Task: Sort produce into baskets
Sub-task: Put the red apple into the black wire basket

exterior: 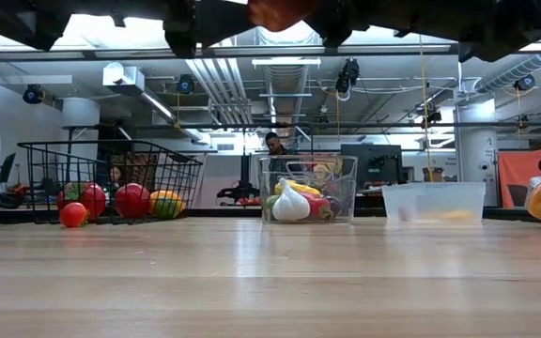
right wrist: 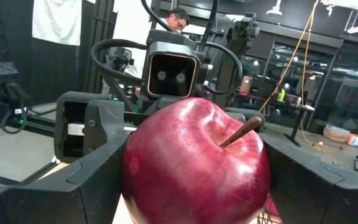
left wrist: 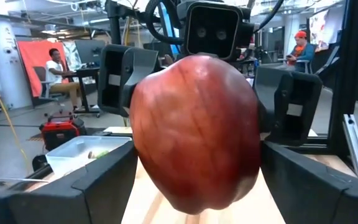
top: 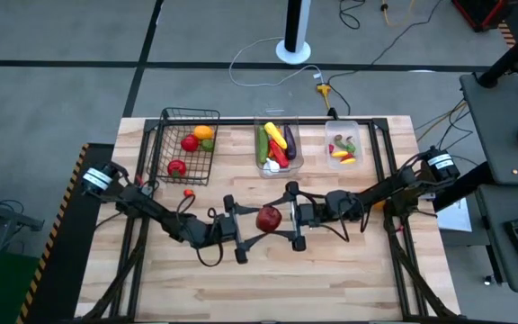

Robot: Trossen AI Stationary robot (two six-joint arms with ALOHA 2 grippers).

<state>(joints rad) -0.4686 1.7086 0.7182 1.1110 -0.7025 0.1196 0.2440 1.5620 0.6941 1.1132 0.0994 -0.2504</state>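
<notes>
Apple [top: 269, 218], pinched between left gripper [top: 252, 230] and right gripper [top: 286, 219] together, may drop if either releases early.

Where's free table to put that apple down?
Bare wood along the near edge, below both arms, and between the wire basket and the middle bin. Crowded at centre, where the left gripper and right gripper flank the apple.

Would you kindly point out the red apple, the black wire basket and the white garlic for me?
red apple [top: 269, 218]: high view, middle of its top, between both grippers.
black wire basket [top: 190, 114]: high view, far rim.
white garlic [exterior: 290, 204]: low view, middle of its bulb, inside the clear bin.
</notes>
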